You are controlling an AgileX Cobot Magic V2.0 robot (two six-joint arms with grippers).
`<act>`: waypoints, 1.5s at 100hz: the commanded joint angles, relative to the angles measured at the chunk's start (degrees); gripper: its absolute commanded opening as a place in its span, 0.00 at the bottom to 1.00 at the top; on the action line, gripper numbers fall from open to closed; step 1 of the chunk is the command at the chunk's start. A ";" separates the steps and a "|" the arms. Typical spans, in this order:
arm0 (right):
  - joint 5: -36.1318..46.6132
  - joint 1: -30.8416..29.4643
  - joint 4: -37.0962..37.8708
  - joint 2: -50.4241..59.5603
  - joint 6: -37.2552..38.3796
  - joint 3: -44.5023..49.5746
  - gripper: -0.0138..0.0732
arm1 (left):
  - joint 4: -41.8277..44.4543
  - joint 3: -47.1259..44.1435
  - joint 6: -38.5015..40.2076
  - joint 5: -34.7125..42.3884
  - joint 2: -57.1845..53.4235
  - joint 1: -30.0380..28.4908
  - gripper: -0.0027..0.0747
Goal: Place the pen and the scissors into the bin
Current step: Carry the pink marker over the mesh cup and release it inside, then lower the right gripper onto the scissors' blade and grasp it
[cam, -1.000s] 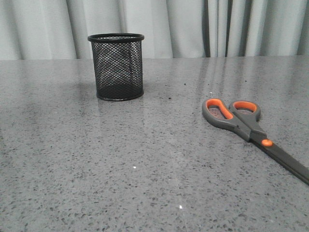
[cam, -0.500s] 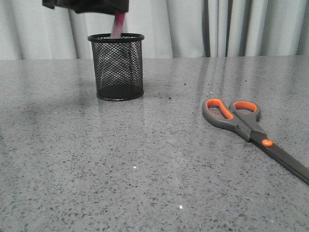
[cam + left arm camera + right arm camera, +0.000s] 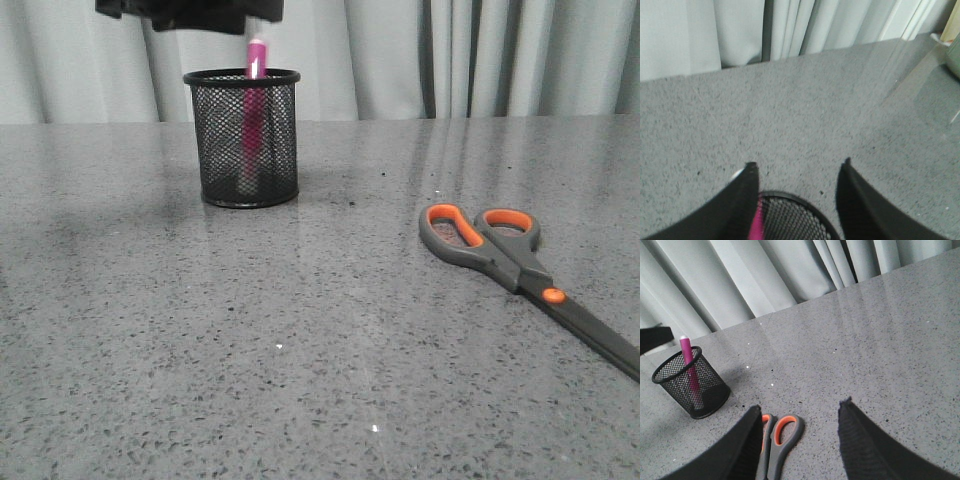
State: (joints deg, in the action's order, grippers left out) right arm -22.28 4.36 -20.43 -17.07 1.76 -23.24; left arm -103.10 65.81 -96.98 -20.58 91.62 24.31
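Note:
The pink pen stands inside the black mesh bin, with its top sticking out above the rim. My left gripper hangs just above the bin, open and empty. In the left wrist view the pen sits beside one finger, over the bin's rim. The scissors lie flat on the table at the right, handles toward the bin. My right gripper is open well back from the scissors. The right wrist view also shows the bin and pen.
The grey speckled table runs back to pale curtains. Nothing else stands on it in view.
My left gripper came in over the bin with the pen. The pen has dropped from its jaws and now stands in the bin. The scissors have not moved.

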 commanded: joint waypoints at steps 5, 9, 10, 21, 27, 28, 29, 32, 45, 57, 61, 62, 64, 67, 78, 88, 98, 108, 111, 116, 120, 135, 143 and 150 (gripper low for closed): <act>2.37 0.54 -0.74 -1.10 -0.78 -3.61 0.52 | -2.85 1.47 -0.22 -2.82 -6.84 0.46 0.55; 1.35 0.88 -0.74 -1.79 -0.91 -5.57 0.52 | -2.85 1.47 -0.22 -2.70 -8.98 0.46 0.54; 0.81 0.89 -0.74 -1.95 -1.15 -5.97 0.52 | -2.85 1.47 -0.22 -2.57 -9.38 0.46 0.54; -7.73 1.98 -0.85 -8.43 -3.46 -14.37 0.52 | -1.98 1.47 -0.22 -0.97 -17.23 0.46 0.47; -15.63 2.65 -0.85 -14.84 -5.45 -20.22 0.52 | -0.44 1.47 -0.22 -0.70 -22.29 0.46 0.43; -16.48 2.63 -0.85 -15.61 -5.60 -20.88 0.52 | 0.08 1.47 -0.22 -0.60 -22.84 0.46 0.43; -18.20 2.86 -0.85 -16.38 -5.86 -21.54 0.52 | 0.30 1.47 -0.22 -0.65 -23.97 0.46 0.42; -21.42 3.10 -0.85 -20.42 -6.26 -24.72 0.52 | 1.49 1.47 -0.22 -0.20 -26.23 0.46 0.42; -31.99 5.49 -0.47 -34.45 -8.35 -34.19 0.52 | 4.30 0.35 -0.22 3.50 -36.16 0.46 0.42; -37.19 10.47 2.40 -45.53 -7.60 -39.66 0.52 | 4.41 -2.32 -0.22 10.85 -45.65 0.46 0.42; -38.19 12.34 3.58 -48.44 -7.05 -40.75 0.52 | 4.41 -3.29 -0.22 13.15 -48.28 0.46 0.42; -38.32 12.74 3.87 -49.57 -6.87 -41.13 0.52 | 4.41 -3.71 -0.22 13.63 -48.80 0.46 0.42; -38.71 13.96 4.93 -51.10 -6.05 -41.66 0.52 | 4.41 -4.38 -0.22 15.08 -50.35 0.46 0.42; -38.96 15.68 6.53 -53.04 -4.91 -42.32 0.52 | 4.41 -5.28 -0.22 17.36 -52.27 0.46 0.41; -38.69 22.42 15.85 -58.89 1.52 -44.91 0.53 | 4.41 -8.51 -0.22 22.56 -58.68 0.46 0.41; -37.78 26.54 21.11 -62.00 6.63 -47.50 0.58 | 4.68 -10.41 -0.35 24.72 -61.88 0.46 0.41; -37.04 27.84 21.07 -64.11 7.55 -49.34 0.66 | 5.42 -11.58 -0.35 24.81 -62.92 0.46 0.41; -38.57 27.84 21.07 -66.02 7.86 -49.85 0.67 | 5.42 -11.95 -0.35 24.58 -62.92 0.46 0.41; -39.13 27.84 21.07 -66.46 7.86 -49.85 0.67 | 5.42 -11.95 -0.35 24.58 -62.92 0.46 0.41; -40.12 27.84 21.07 -67.29 7.86 -49.85 0.67 | 5.42 -11.95 -0.35 24.33 -62.92 0.46 0.41; -40.76 27.84 21.07 -68.02 7.91 -49.85 0.67 | 5.42 -11.95 -0.35 24.21 -62.92 0.46 0.41; -41.86 27.84 20.07 -70.41 8.98 -49.85 0.67 | 5.52 -11.95 -0.35 24.21 -62.92 0.46 0.41; -41.69 27.84 20.07 -71.48 9.43 -49.85 0.67 | 5.64 -11.95 -0.35 24.21 -62.92 0.46 0.41; -41.54 27.84 19.99 -72.16 9.67 -49.46 0.67 | 5.64 -11.95 -0.35 24.21 -62.92 0.46 0.41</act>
State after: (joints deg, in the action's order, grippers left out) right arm -64.24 32.18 -0.42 -90.39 10.93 -71.24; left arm -98.00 52.49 -97.25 5.10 28.21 24.31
